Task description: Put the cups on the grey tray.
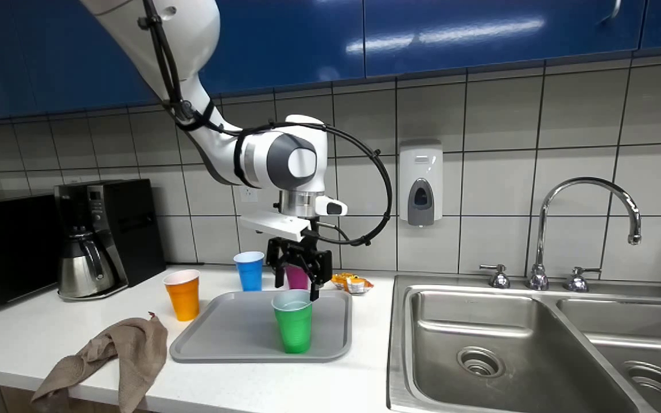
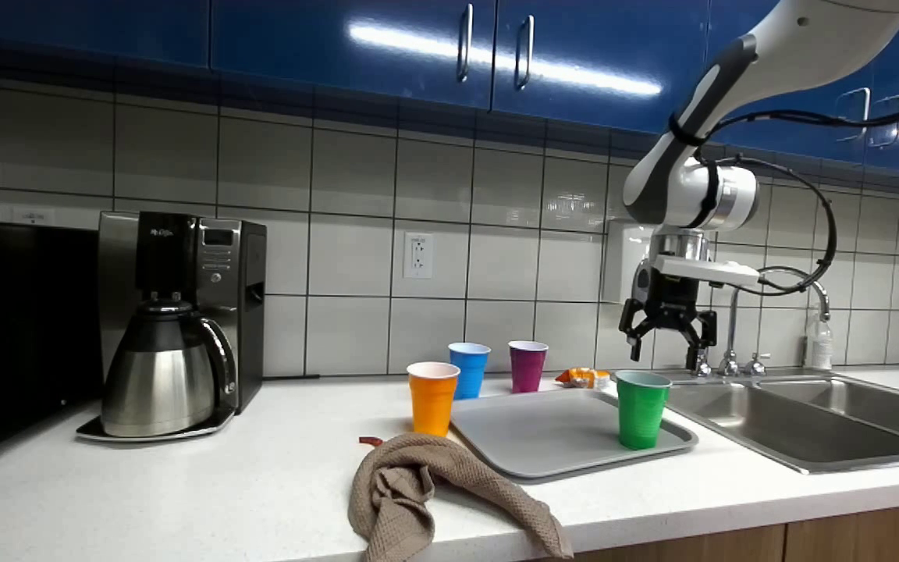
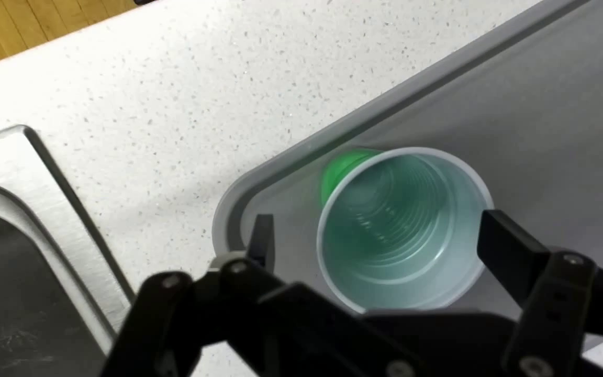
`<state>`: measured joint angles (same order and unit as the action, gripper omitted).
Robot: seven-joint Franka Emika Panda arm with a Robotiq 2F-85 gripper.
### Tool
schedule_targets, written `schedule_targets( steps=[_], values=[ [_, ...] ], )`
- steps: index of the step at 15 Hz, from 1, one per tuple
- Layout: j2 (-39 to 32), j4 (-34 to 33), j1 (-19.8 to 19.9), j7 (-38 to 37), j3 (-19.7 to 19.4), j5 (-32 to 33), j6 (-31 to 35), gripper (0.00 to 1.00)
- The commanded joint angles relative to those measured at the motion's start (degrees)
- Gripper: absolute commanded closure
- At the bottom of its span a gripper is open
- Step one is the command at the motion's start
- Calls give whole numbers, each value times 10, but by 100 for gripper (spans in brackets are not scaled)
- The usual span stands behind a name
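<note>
The green cup point(image 1: 294, 330) stands upright on the grey tray point(image 1: 230, 330), near its sink-side front corner; both also show in the exterior view point(image 2: 641, 417). My gripper point(image 2: 663, 357) is open and empty, with its fingertips a little above the green cup's rim. In the wrist view the open fingers point(image 3: 379, 238) lie on either side of the cup's mouth point(image 3: 406, 230). The orange cup point(image 1: 183, 297) stands on the counter beside the tray's other end. The blue cup point(image 2: 469, 373) and the purple cup point(image 2: 527, 368) stand behind the tray; my gripper partly hides the purple one in an exterior view point(image 1: 296, 279).
A brown cloth point(image 1: 118, 350) lies at the counter's front edge beside the tray. An orange snack packet point(image 1: 352, 283) lies behind the tray. A double sink point(image 1: 474, 321) with a faucet point(image 1: 540, 229) is beside it. A coffee maker point(image 2: 184, 312) stands at the far end.
</note>
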<state>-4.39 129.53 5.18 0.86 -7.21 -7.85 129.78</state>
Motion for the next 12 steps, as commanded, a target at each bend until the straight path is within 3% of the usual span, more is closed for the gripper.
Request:
schedule_targets(
  steps=[1, 4, 5, 12],
  values=[
    [44, 12, -2, 5, 7, 61, -30, 0],
    [63, 16, -7, 28, 13, 109, -46, 0],
    [35, 2, -3, 9, 10, 86, -30, 0],
    [31, 3, -3, 9, 10, 88, -29, 0]
  ],
)
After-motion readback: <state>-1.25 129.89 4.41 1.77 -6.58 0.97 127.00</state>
